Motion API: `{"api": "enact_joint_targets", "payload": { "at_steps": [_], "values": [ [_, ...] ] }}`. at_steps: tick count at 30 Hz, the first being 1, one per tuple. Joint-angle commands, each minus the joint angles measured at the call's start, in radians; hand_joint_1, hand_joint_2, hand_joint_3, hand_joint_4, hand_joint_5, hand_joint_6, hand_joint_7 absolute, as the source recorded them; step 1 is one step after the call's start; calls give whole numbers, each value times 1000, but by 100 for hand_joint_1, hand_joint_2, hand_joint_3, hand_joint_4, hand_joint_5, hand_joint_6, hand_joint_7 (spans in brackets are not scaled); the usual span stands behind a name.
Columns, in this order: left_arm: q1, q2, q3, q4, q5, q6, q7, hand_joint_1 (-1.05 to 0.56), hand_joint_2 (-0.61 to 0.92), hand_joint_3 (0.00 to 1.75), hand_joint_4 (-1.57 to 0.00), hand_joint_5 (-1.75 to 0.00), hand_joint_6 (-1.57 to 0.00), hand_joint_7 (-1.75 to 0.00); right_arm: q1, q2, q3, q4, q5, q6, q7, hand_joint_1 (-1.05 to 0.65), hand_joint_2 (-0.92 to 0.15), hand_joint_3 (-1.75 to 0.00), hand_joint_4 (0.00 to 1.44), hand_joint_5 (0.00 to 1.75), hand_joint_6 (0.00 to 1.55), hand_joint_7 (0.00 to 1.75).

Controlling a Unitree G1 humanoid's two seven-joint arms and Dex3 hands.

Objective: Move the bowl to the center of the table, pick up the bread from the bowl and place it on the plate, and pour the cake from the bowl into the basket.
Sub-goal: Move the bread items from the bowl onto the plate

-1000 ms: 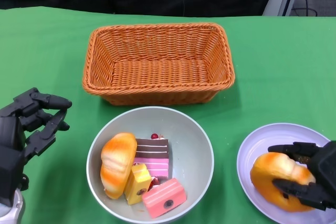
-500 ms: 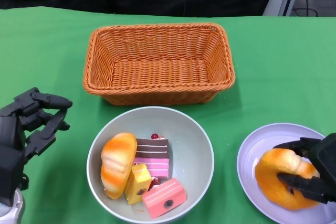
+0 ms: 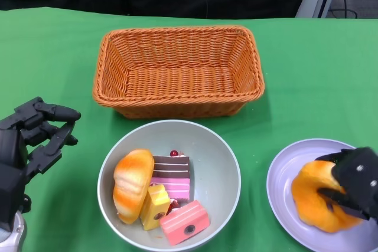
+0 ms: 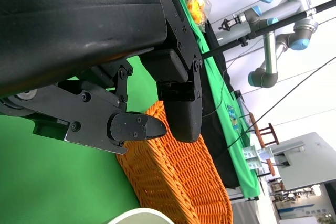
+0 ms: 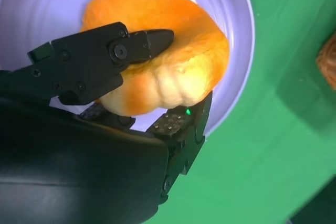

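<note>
We see the table (image 3: 307,69), covered in green cloth, carrying every item. The basket (image 3: 177,70) is the largest and sits at 12 o'clock from the bowl (image 3: 224,163), close to it but apart. The bowl stands at the centre of the near edge. Inside it, a roll (image 3: 131,184) lies at 9 o'clock, and the cake (image 3: 174,196) pieces, brown-and-pink, yellow and pink, fill the middle down to 6 o'clock. The plate (image 3: 283,172) lies at 3 o'clock from the bowl, well apart.

We find the bread (image 3: 313,196) resting on the plate. The right hand (image 3: 354,184) grips it; in the wrist view its fingers (image 5: 131,48) clamp the bread (image 5: 173,61) from opposite sides over the plate (image 5: 231,19).

The left hand (image 3: 32,140) hovers at 9 o'clock from the bowl, holding nothing, its fingers (image 4: 131,127) slightly open.
</note>
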Motion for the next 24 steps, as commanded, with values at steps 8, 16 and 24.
{"api": "enact_joint_targets", "payload": {
  "at_steps": [8,16,24],
  "values": [
    [8,23,8,4,-10,1,-10,-10,92,34,-84,-121,-89,-84,68,-101,113,-42,-243,-98,-34,-44,-92,-7,68,9,63,0],
    [10,23,7,-3,-17,10,-21,-9,92,35,-85,-121,-89,-83,97,-128,193,-114,-433,-29,16,-56,-92,-9,28,0,32,0],
    [13,27,9,-4,-13,11,-26,-10,92,34,-84,-122,-89,-82,108,-113,227,-107,-537,-16,-6,-61,-92,-8,11,0,22,0]
  ]
}}
